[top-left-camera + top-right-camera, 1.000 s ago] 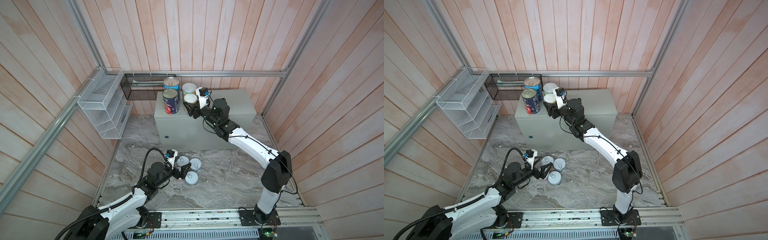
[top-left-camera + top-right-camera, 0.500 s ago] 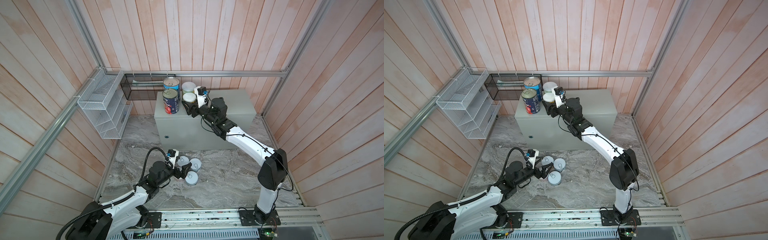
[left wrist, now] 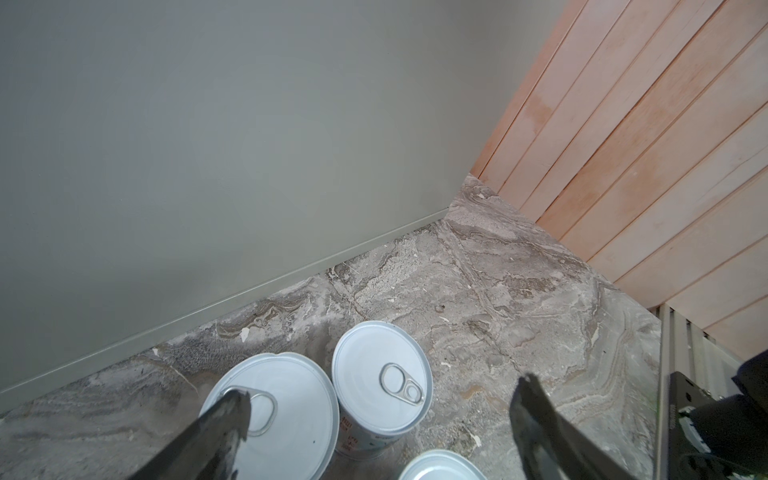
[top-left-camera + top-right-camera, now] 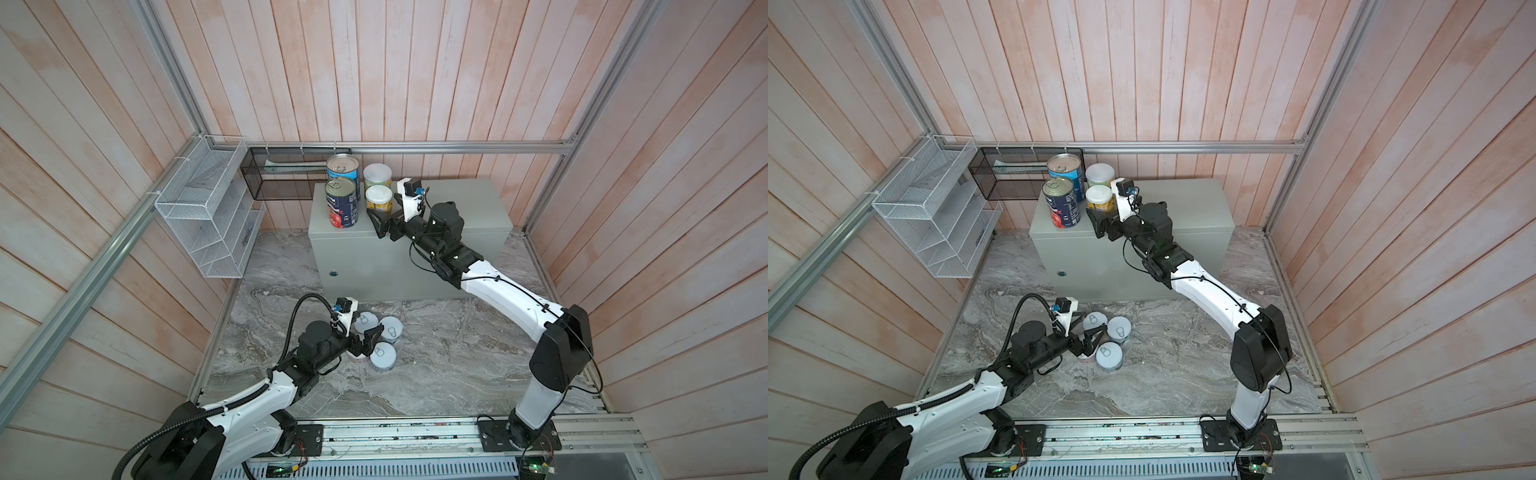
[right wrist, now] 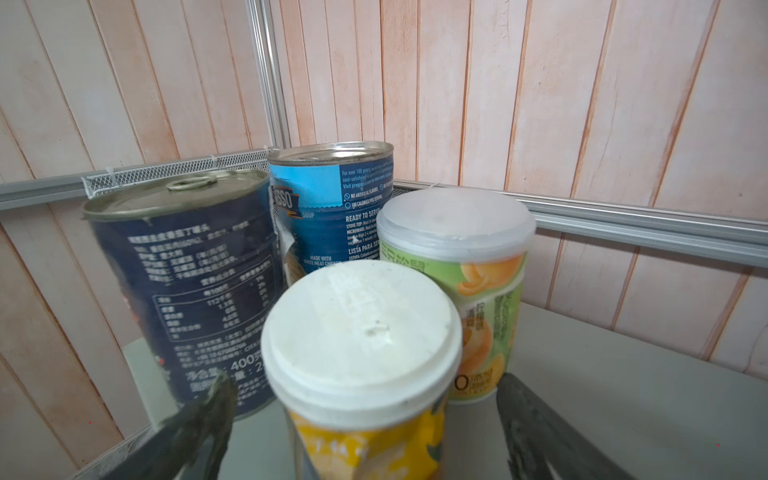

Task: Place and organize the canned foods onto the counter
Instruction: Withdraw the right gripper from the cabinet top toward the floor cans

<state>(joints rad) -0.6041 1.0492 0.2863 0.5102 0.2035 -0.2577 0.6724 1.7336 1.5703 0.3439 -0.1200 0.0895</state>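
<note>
The yellow can [image 5: 361,345] stands between the wide-open right gripper's [image 5: 363,382] jaws, one of four cans [image 4: 341,203] on the counter [image 4: 457,208], and the left gripper [image 3: 382,390], also wide open, hovers over four short cans [image 4: 390,328].

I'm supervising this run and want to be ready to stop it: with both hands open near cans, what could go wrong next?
1. The right hand stands open around the yellow white-lidded can, one finger close to the navy tomato can. A crooked retreat could tip either near the front edge of the counter.
2. The left hand hovers open over tightly clustered short pull-tab cans; closing might pinch two or shove a neighbour.
</note>
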